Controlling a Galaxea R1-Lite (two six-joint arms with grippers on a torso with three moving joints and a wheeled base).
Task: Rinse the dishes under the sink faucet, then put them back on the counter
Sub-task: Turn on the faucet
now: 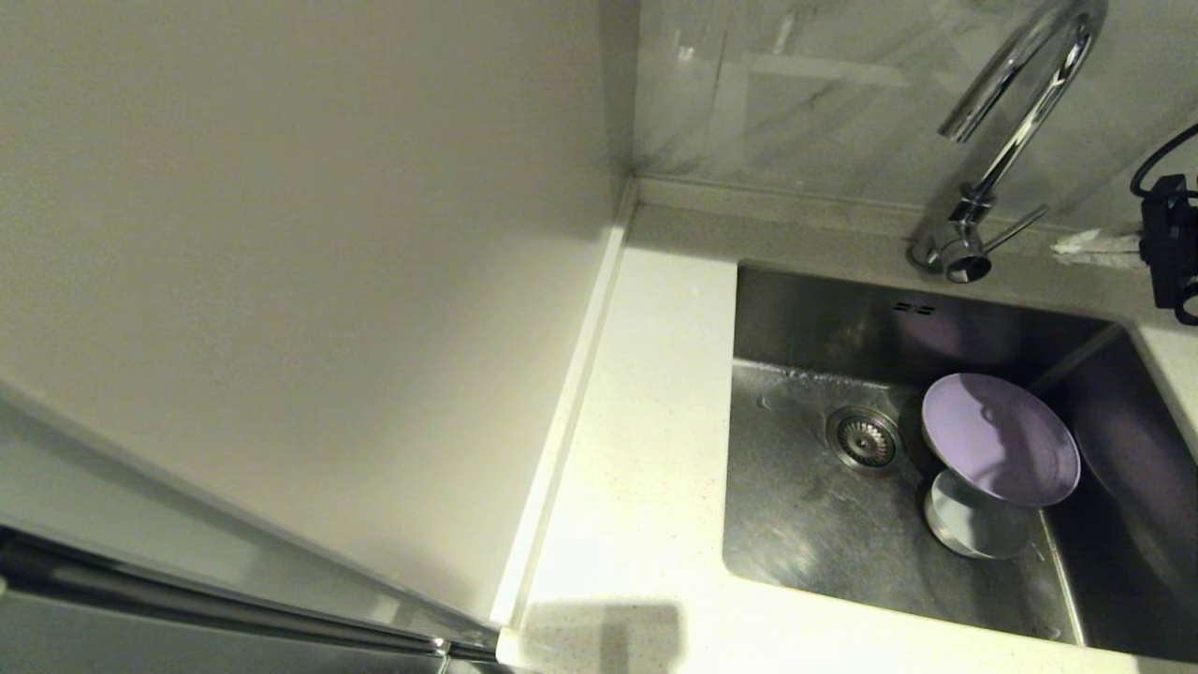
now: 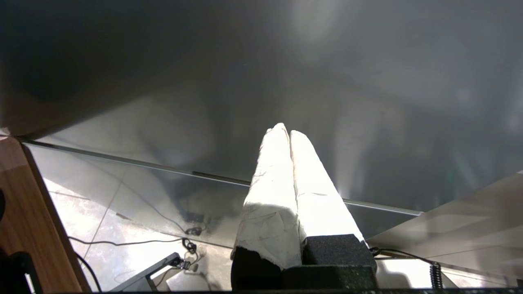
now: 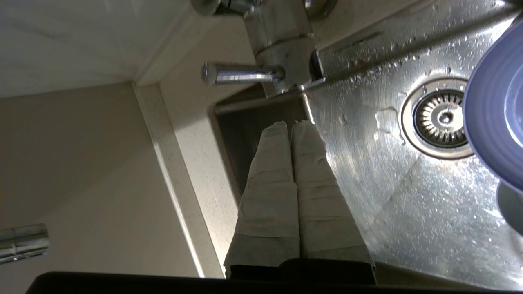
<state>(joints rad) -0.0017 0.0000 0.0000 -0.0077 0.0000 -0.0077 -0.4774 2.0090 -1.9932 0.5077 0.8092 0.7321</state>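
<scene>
My right gripper (image 3: 291, 124), jaws clenched on nothing, points toward the faucet (image 3: 278, 45) lever. The lilac plate (image 1: 1000, 438) and small bowl (image 1: 973, 526) sit in the sink (image 1: 814, 505) at four o'clock of the drain; no water runs, so rinsing and the return to the counter (image 1: 646, 449) remain. Left gripper (image 2: 289, 132) is parked, jaws clenched

We are counting one lilac plate (image 1: 1000, 438) and one small pale bowl (image 1: 973, 526) lying in the sink (image 1: 805, 524), so two dishes are showing. We are seeing one drain strainer (image 1: 863, 438) and one pair of overflow slots (image 1: 914, 307) on the far wall. One chrome faucet (image 1: 1015, 122) is standing at the far edge, carrying one lever (image 1: 1018, 228). Two grippers, the left gripper (image 2: 284, 130) and the right gripper (image 3: 291, 124), are appearing, each with two wrapped fingers.
</scene>
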